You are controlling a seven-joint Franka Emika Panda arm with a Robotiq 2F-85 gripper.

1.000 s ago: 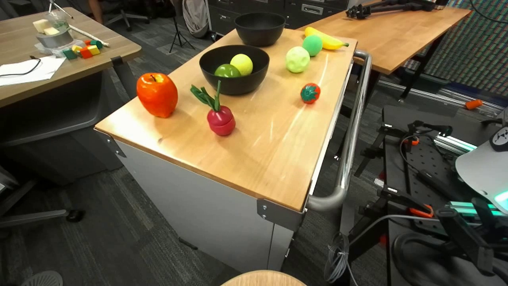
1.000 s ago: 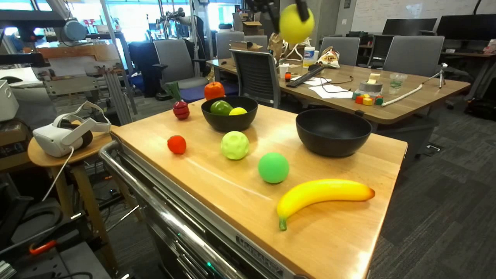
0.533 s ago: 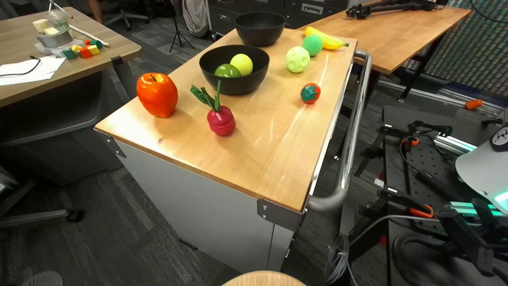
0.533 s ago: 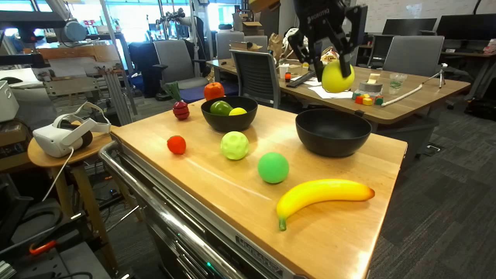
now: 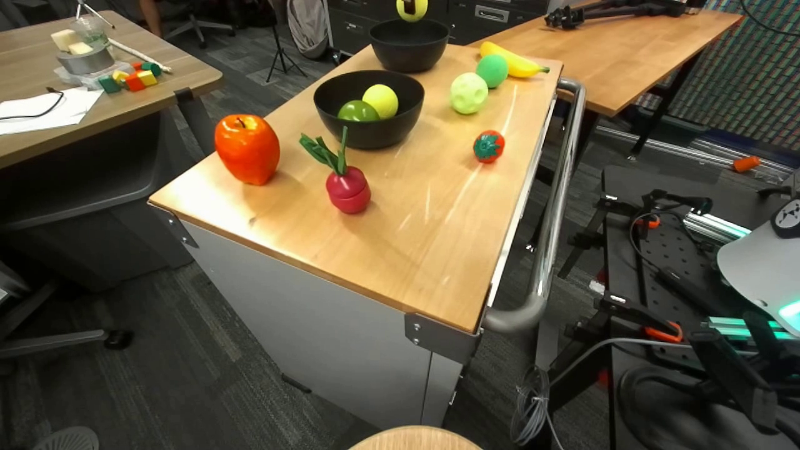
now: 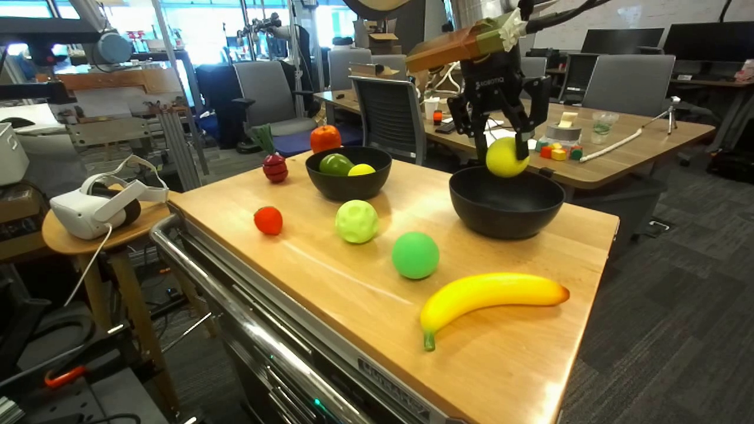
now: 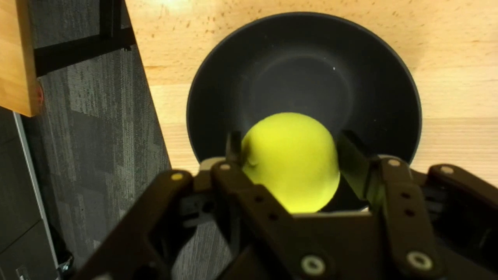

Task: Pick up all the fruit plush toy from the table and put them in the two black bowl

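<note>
My gripper (image 6: 501, 154) is opening to let go of a yellow ball toy (image 7: 291, 163) over the rear part of the black bowl (image 6: 506, 221) at the cart's far end. That bowl's inside (image 7: 301, 85) holds nothing. A green toy (image 6: 336, 164) and another yellow ball (image 5: 380, 102) lie in the second black bowl (image 5: 375, 134). On the tabletop are the big red-orange toy (image 5: 248, 150), the dark red one with green leaves (image 5: 348, 189), the small red one (image 5: 488, 147), a pale green ball (image 6: 357, 221), a green ball (image 6: 416, 255) and a banana (image 6: 492, 294).
A metal handle rail (image 5: 559, 187) runs along one side of the wooden cart top (image 5: 400, 237). Behind the arm in an exterior view stands a desk (image 6: 630, 141) with blocks and papers, plus a chair (image 6: 389, 118).
My gripper has come down with the yellow ball, from high in an exterior view to just over the far bowl. The other toys and both bowls have stayed put.
</note>
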